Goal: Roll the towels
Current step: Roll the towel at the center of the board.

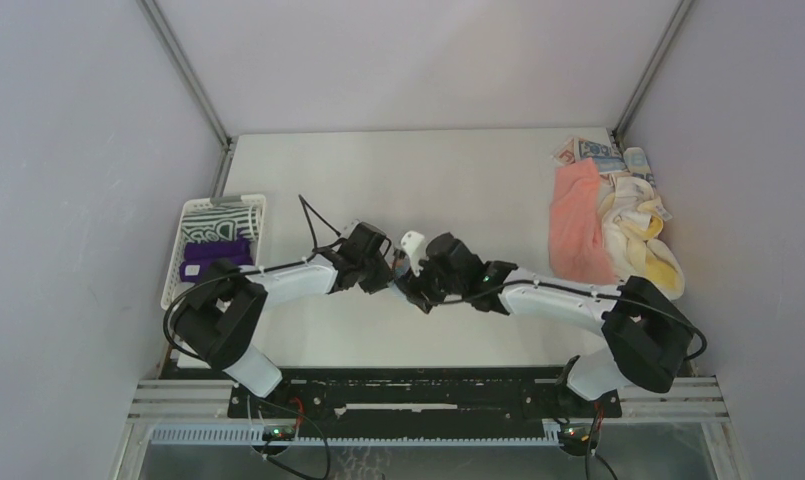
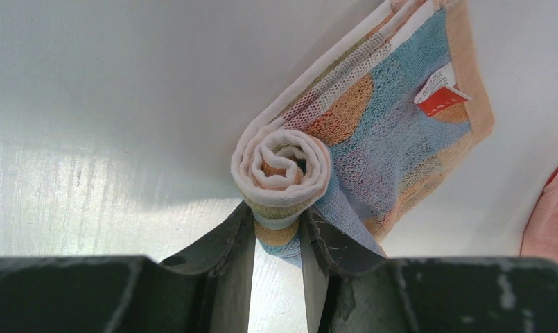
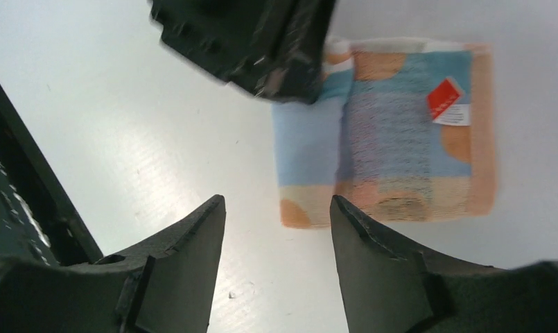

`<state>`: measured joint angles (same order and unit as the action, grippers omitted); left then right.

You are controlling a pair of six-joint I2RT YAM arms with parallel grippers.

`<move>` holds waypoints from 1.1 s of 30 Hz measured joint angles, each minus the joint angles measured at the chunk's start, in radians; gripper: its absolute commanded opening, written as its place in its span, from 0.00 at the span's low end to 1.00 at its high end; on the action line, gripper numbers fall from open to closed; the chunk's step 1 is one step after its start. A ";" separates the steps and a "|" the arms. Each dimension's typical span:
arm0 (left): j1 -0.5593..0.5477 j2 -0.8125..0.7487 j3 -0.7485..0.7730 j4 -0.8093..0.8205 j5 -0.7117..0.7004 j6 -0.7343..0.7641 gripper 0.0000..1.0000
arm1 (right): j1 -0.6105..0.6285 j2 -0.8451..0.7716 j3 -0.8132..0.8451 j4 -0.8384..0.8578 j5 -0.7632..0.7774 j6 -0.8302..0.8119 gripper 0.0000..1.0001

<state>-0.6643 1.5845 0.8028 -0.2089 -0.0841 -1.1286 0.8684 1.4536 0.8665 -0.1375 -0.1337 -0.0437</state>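
Note:
A light-blue towel with orange patches [image 2: 394, 132] lies on the white table, one end wound into a tight roll [image 2: 283, 163]. My left gripper [image 2: 277, 216] is shut on the underside of that roll. In the right wrist view the towel's flat part [image 3: 400, 139] with its red tag lies just past my right gripper [image 3: 277, 202], which is open and empty over bare table, its right fingertip [image 3: 342, 208] at the towel's near edge. The left gripper's body [image 3: 248, 41] covers the rolled end there. In the top view the two grippers meet at the table's middle front, left [image 1: 390, 268] and right [image 1: 418, 290].
A pile of loose towels lies at the back right: salmon-pink [image 1: 578, 225], cream-yellow [image 1: 646, 245], blue-printed [image 1: 603, 155]. A white slotted basket [image 1: 175, 268] at the left edge holds a striped towel [image 1: 218, 215] and purple rolls [image 1: 216, 258]. Grey walls enclose the table.

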 measured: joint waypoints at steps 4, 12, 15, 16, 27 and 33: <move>0.003 0.002 0.001 -0.002 0.003 0.000 0.33 | 0.087 0.002 -0.082 0.067 0.103 -0.053 0.58; 0.010 0.013 0.015 -0.014 0.018 0.007 0.33 | 0.198 0.089 -0.115 0.200 0.281 -0.157 0.58; 0.010 0.014 0.017 -0.015 0.019 0.007 0.33 | 0.226 0.130 -0.115 0.227 0.332 -0.187 0.56; 0.010 0.014 0.017 -0.015 0.019 0.007 0.33 | 0.233 0.143 -0.115 0.232 0.350 -0.196 0.56; 0.017 0.018 0.022 -0.021 0.029 0.008 0.34 | 0.277 0.244 -0.078 0.234 0.509 -0.219 0.54; 0.026 0.021 0.031 -0.036 0.035 0.017 0.34 | 0.274 0.282 -0.020 0.187 0.541 -0.200 0.55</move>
<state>-0.6380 1.6051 0.8333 -0.2447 -0.0490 -1.1114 1.1419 1.7351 0.8463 0.0498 0.4068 -0.2432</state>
